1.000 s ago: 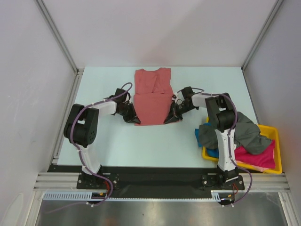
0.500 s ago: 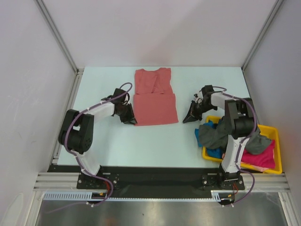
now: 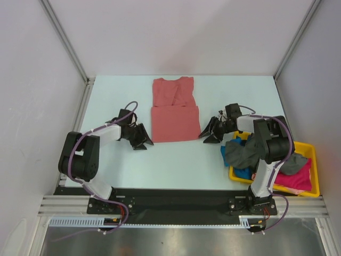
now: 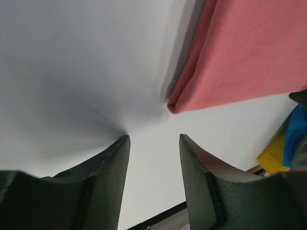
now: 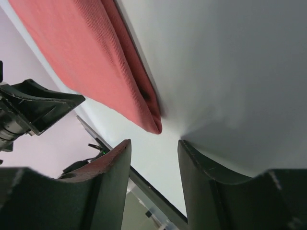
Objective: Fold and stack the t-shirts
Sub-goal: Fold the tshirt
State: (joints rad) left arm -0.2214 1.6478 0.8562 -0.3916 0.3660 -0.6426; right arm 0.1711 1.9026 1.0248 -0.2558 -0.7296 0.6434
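A salmon-red t-shirt (image 3: 175, 109) lies flat at the table's far middle, its lower half folded up into a double layer. My left gripper (image 3: 144, 140) sits just off the fold's near-left corner (image 4: 178, 104), jaws open with bare table between them. Off the near-right corner (image 5: 152, 125), my right gripper (image 3: 208, 133) is likewise open and empty. Neither touches the cloth. A dark grey t-shirt (image 3: 250, 149) hangs over the edge of the yellow tray (image 3: 314, 160), with a magenta-pink one (image 3: 294, 178) and a bright blue one (image 3: 241, 173) in it.
The tray stands at the near right, close behind my right arm's base. White walls and metal posts close in the table on three sides. A black rail (image 3: 176, 200) runs along the near edge.
Both grippers have let go of the salmon-red t-shirt's folded edge, opened and drawn back outward from its corners. The fold now lies flat.
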